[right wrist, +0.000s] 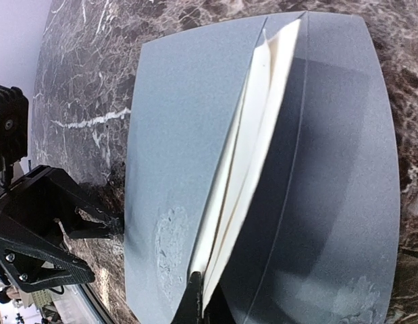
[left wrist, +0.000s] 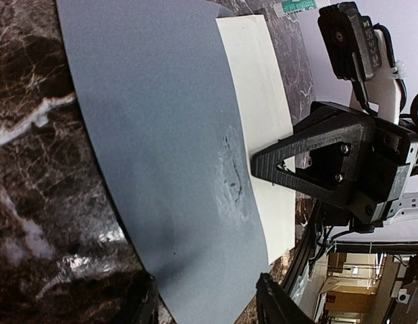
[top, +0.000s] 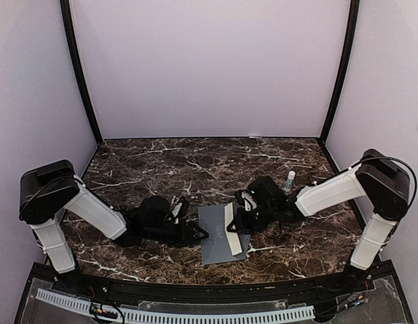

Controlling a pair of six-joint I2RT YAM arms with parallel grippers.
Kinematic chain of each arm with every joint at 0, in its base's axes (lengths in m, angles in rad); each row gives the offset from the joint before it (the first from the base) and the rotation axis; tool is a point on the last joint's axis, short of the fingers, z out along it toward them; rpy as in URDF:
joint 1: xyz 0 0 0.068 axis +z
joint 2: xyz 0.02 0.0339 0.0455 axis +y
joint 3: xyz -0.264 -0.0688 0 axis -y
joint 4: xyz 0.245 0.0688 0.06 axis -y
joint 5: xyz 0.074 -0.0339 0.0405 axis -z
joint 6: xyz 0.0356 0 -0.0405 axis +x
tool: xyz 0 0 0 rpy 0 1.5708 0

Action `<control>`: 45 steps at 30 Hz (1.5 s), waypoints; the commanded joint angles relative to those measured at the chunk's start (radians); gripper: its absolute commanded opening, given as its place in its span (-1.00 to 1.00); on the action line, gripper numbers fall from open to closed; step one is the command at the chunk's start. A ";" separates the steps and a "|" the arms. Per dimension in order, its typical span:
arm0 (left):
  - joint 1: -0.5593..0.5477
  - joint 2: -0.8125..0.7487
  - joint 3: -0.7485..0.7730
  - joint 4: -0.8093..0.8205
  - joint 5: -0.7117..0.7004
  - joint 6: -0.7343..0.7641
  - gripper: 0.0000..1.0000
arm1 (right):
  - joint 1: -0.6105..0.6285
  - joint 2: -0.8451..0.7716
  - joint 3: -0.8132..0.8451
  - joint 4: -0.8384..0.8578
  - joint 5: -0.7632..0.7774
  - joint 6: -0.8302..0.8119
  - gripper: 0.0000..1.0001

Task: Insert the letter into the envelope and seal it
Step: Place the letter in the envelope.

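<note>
Two grippers: right gripper (right wrist: 195, 307) pinches letter (right wrist: 252, 135) over envelope (right wrist: 175, 135) (jaws closed); left gripper (left wrist: 210, 304) half-open at envelope edge.

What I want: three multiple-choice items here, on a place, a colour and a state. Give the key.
1. The cream creased paper letter lies: A) partly tucked into the slate-grey paper envelope; B) alone on bare table; C) hanging off the table's edge.
2. The marble tabletop is: A) white; B) green; C) dark brown, white-veined.
3. The right gripper is: A) wide open; B) shut on the letter; C) shut on nothing.
Key: A, grey paper covers its long edge; C, seen in every view; B, it pinches the paper's edge.
</note>
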 commanded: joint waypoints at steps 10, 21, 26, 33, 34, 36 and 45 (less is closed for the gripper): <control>-0.008 -0.009 0.002 -0.008 -0.020 -0.007 -0.04 | 0.017 -0.023 0.067 -0.073 0.019 -0.071 -0.82; -0.010 -0.100 -0.020 -0.084 -0.078 0.027 0.11 | 0.015 -0.165 0.073 -0.257 0.167 -0.129 -0.15; -0.010 -0.110 -0.009 -0.108 -0.086 0.040 0.12 | 0.016 -0.189 0.056 -0.266 0.180 -0.124 -0.05; -0.010 -0.081 0.004 -0.102 -0.087 0.040 0.11 | 0.042 -0.147 0.032 -0.201 0.176 -0.086 0.11; -0.009 -0.076 0.009 -0.102 -0.089 0.040 0.10 | 0.047 -0.133 0.039 -0.202 0.182 -0.085 0.10; -0.009 -0.069 0.014 -0.105 -0.092 0.040 0.08 | 0.057 -0.104 0.057 -0.215 0.199 -0.085 0.06; -0.009 -0.034 0.020 -0.105 -0.089 0.032 0.00 | 0.087 -0.026 0.122 -0.254 0.256 -0.092 0.09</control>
